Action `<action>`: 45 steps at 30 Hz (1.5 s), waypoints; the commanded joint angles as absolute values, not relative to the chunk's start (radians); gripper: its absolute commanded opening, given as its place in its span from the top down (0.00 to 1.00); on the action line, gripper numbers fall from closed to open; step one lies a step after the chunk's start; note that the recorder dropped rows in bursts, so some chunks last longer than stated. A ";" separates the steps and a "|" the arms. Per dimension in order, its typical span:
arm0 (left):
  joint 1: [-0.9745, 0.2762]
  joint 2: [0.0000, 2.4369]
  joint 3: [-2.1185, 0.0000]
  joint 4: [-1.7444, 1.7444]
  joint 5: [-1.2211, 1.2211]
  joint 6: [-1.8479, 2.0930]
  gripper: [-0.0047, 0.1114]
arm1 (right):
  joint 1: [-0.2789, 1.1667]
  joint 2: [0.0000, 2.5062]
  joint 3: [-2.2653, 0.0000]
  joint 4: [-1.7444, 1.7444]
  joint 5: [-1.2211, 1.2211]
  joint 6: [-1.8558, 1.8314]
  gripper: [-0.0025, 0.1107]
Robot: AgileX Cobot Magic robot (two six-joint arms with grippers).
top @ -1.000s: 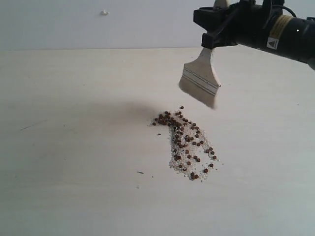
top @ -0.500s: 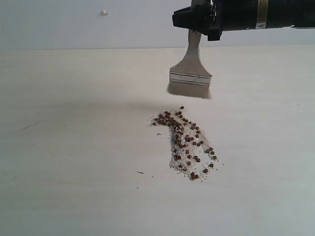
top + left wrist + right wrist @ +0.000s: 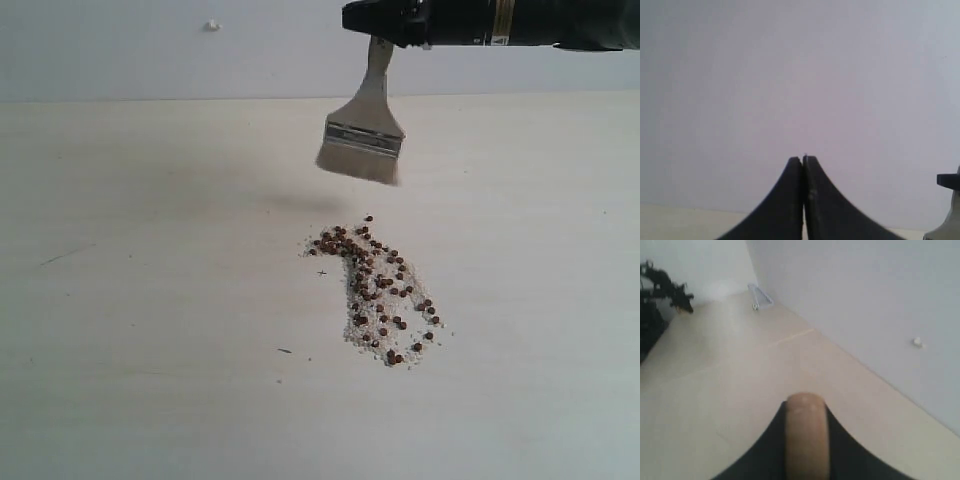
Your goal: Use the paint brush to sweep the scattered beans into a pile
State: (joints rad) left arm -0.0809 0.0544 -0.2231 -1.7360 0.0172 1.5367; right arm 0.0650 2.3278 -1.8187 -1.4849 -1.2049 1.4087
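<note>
Right gripper (image 3: 385, 25) is clamped on the handle end of the paint brush (image 3: 362, 140). In the wrist view the jaws sit tight on either side of the cream handle, with no gap showing. The brush hangs bristles-down and slightly tilted, in the air above and just beyond the far end of the beans (image 3: 375, 290), clear of the table (image 3: 150, 300). The beans lie in a long streak mixed with white grains, not a tight heap, so I'd say there's sweeping left to do. Left gripper (image 3: 803, 165) has its jaws pressed together on nothing and faces a blank wall; can't place it relative to the beans.

Risks as I see them:
- The grip is high on the handle, so contact load could pivot the brush in the jaws.
- Coming down too hard would splay the bristles and flick the round beans outward, and they'll roll.
- Landing on the streak instead of behind it would split it.
- The fine white grains may slip under the bristles.

Writing: there's a yellow band label on the right arm (image 3: 503, 20), with marks too small to read. I can't see any brand on the ferrule.
</note>
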 commanded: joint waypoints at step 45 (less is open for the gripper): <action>-0.079 0.054 -0.219 -1.744 0.019 1.540 0.96 | 0.731 1.741 -0.756 0.523 -0.999 0.124 0.98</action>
